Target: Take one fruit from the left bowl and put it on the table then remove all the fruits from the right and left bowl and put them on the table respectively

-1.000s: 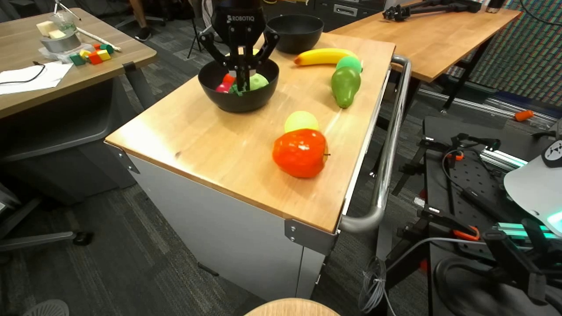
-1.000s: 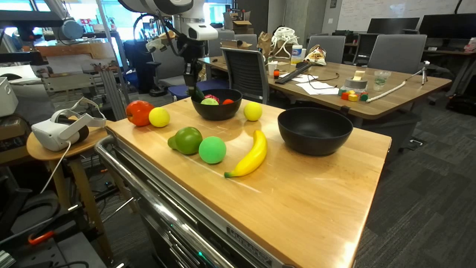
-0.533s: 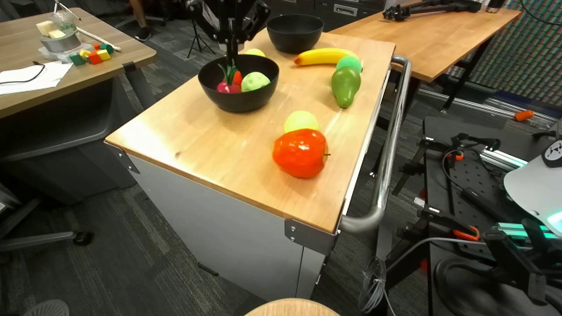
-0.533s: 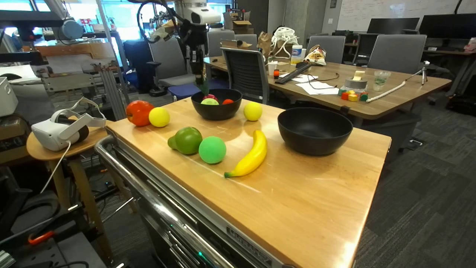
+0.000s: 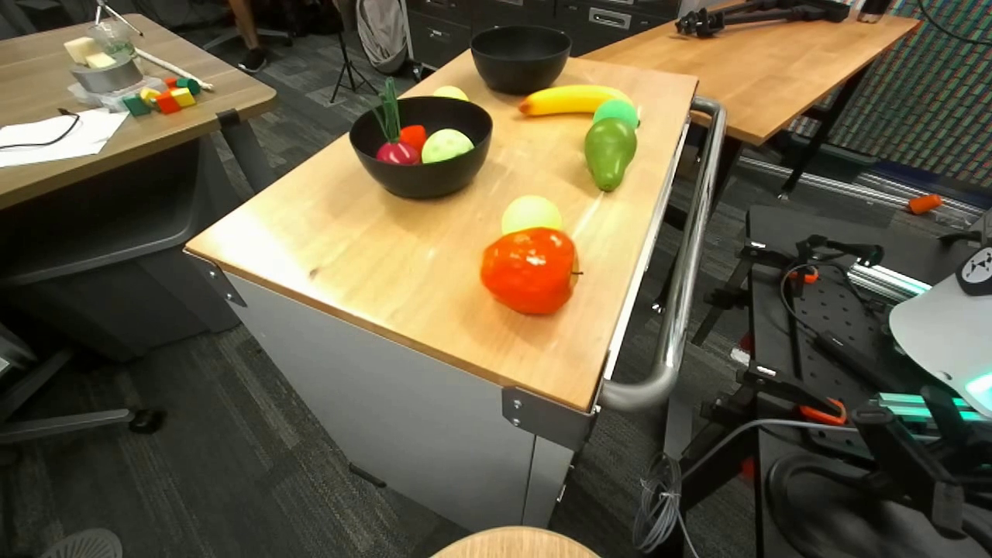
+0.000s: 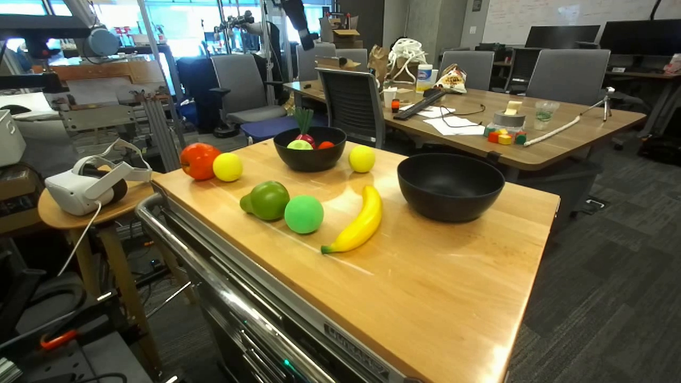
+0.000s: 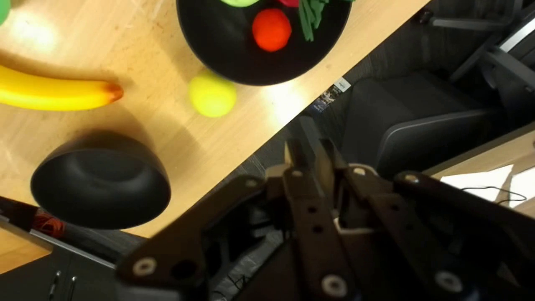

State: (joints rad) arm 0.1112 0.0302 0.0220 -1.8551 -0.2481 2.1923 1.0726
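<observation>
A black bowl [image 5: 426, 184] [image 6: 311, 161] [image 7: 250, 73] holds a magenta radish [image 5: 397, 153] with upright green leaves, a red round fruit [image 5: 414, 137] [image 7: 271, 30] and a pale green fruit [image 5: 447, 146] [image 6: 299, 144]. The other black bowl [image 5: 521, 66] [image 6: 451, 189] [image 7: 100, 184] is empty. On the table lie a banana [image 6: 354, 226], a green ball [image 6: 304, 214], an avocado [image 6: 267, 201], a red pepper-like fruit [image 5: 531, 270] and two yellow balls [image 6: 362, 159] [image 6: 227, 167]. My gripper [image 7: 311, 144] is partly open and empty, high over the table's edge; its tip shows at the top in an exterior view [image 6: 307, 41].
A metal rail [image 5: 694, 263] runs along one table side. A neighbouring table [image 6: 537, 125] bears blocks, tape and papers. A stool with a white headset [image 6: 93, 175] stands beside the cart. In the wrist view the floor lies behind the fingertips.
My gripper was down in the fruit bowl at the radish's leaves, then rose up and away, leaving one exterior view. The radish stays in the bowl, slightly shifted, leaves standing free.
</observation>
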